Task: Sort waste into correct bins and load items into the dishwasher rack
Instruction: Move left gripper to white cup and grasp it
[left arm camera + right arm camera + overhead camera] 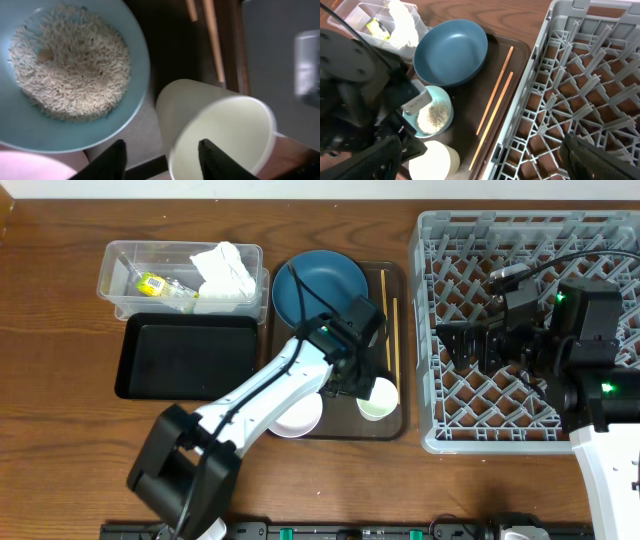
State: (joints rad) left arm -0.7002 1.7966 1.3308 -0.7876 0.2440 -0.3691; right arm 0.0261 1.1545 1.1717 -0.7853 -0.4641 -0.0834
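Observation:
The small white cup (225, 125) stands on the brown serving tray (400, 290), beside the light blue bowl (75, 75) holding the rice (70, 60). My left gripper (162, 160) is half open and closing, one finger inside the cup's rim and one outside; it also shows in the overhead view (360, 385). The dark blue dish (320, 285), two chopsticks (390, 330) and the white bowl (300, 418) lie on the same tray. My right gripper (485, 160) is open and empty over the left part of the grey dishwasher rack (530, 240).
The clear tub (120, 280) at the back left holds the white tissue (225, 270) and the yellow-green wrapper (152, 283). The black tray (185, 355) lies just in front of it. The rack's left wall stands right next to the serving tray.

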